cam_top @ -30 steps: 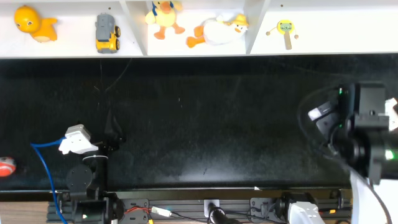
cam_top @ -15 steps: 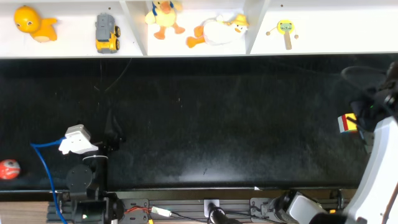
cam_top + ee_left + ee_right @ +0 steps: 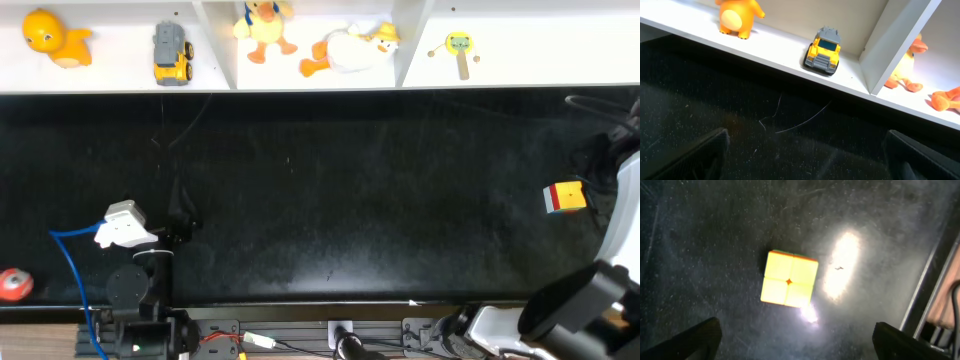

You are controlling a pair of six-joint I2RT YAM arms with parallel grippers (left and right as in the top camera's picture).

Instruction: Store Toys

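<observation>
A puzzle cube (image 3: 790,278) with its yellow face up lies on the black table (image 3: 350,200); the top view places the cube (image 3: 563,197) near the right edge. My right gripper (image 3: 796,325) hangs open above it, apart from it, with nothing between its fingers. My left gripper (image 3: 806,135) is open and empty at the table's left, facing the white shelf (image 3: 790,62). On that shelf stand an orange figure (image 3: 737,15), a yellow truck (image 3: 824,49) and a plush duck (image 3: 905,67). A red ball (image 3: 12,284) rests at the far left edge.
The shelf (image 3: 320,80) along the back also holds a white duck (image 3: 352,48) and a small yellow toy (image 3: 458,48), with dividers between compartments. A blue cable (image 3: 75,265) loops by the left arm's base. The right arm (image 3: 600,290) stands at the right edge.
The right arm has come down above the cube on the table. The red ball has shifted slightly toward the front. The left arm has kept still.
</observation>
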